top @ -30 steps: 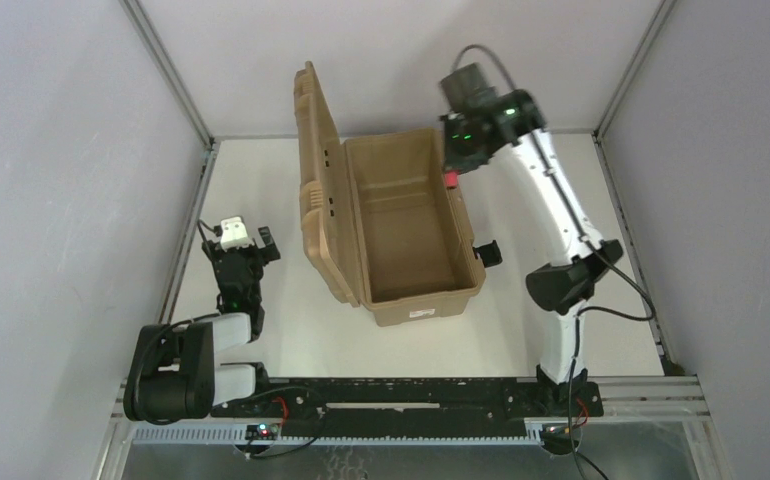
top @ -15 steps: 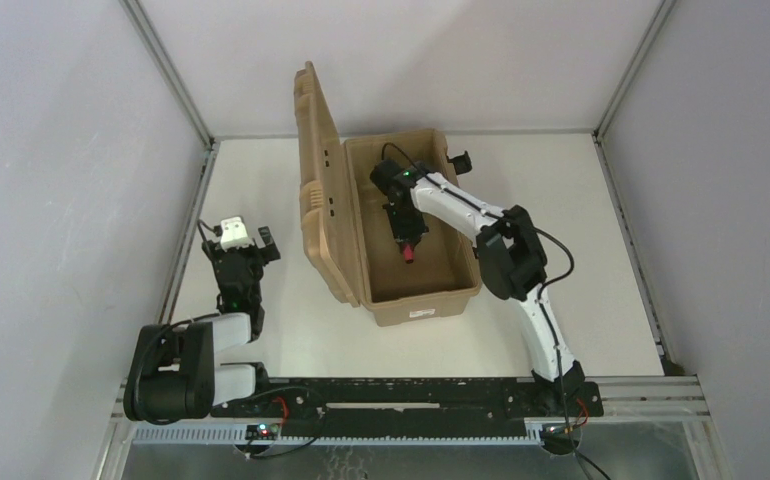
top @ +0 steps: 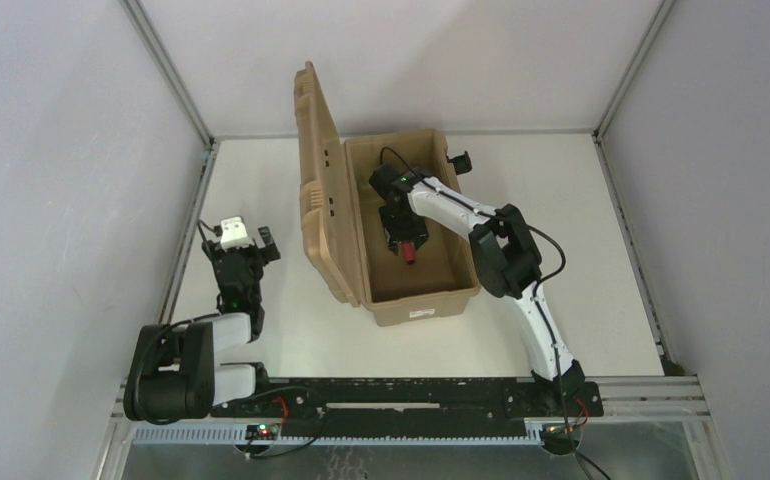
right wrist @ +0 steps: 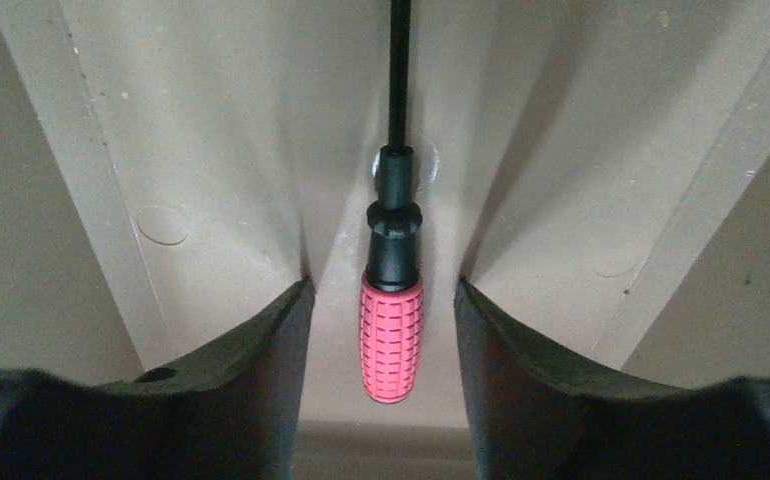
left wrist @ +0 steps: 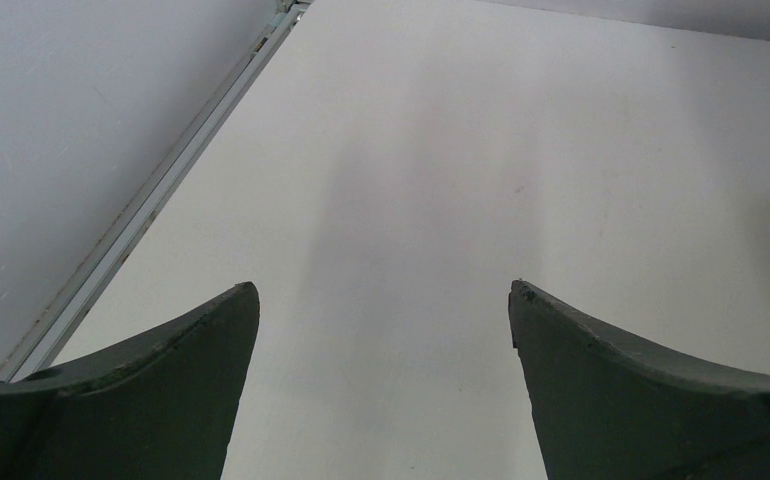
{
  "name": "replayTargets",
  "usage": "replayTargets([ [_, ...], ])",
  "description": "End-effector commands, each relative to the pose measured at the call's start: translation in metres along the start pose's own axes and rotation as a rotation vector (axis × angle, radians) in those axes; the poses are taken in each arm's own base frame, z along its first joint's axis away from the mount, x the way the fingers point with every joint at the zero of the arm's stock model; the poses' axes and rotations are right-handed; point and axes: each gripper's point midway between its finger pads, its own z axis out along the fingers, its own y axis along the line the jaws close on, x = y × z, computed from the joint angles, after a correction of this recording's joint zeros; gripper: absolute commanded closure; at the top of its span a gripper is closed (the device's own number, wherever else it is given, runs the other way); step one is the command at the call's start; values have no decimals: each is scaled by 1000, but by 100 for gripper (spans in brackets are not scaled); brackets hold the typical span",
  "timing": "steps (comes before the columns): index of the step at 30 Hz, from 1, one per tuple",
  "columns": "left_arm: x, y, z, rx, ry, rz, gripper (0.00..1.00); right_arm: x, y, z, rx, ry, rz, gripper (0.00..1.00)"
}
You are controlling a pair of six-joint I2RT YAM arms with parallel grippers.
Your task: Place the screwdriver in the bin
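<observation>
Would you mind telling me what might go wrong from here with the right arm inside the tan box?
1. The right end effector stands open, closely flanking the small red-handled screwdriver; a sideways pull could knock or drag it.
2. That arm reaches down into the large tan plastic bin; lifting out might clip the rim or the upright ribbed lid, tipping it shut.

readable text: none is showing | bin (top: 396,312) near wall: a small white label (top: 423,313) is showing, its print too small to read | wrist views: nothing legible is appearing
</observation>
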Motion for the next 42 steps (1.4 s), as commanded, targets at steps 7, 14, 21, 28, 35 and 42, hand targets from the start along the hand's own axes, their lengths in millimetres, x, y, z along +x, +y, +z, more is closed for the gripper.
replayTargets([
  [7, -25, -1, 6, -6, -86, -14, 0, -63, 7, -158, -139, -347, -69, 0],
  [14, -25, -1, 6, -6, -86, -14, 0, -89, -43, -257, -175, -598, -7, 0],
  [21, -25, -1, 6, -6, -86, -14, 0, -76, -190, -244, -45, -688, 342, 2],
  [28, -25, -1, 6, -7, -86, -14, 0, -14, -282, -157, 86, -702, 492, 3],
  [35, -24, -1, 6, -7, -84, -13, 0, 26, -285, -113, 131, -866, 397, 1],
  [42, -25, -1, 6, -7, -85, -14, 0, 42, -284, -115, 149, -1020, 352, 0],
])
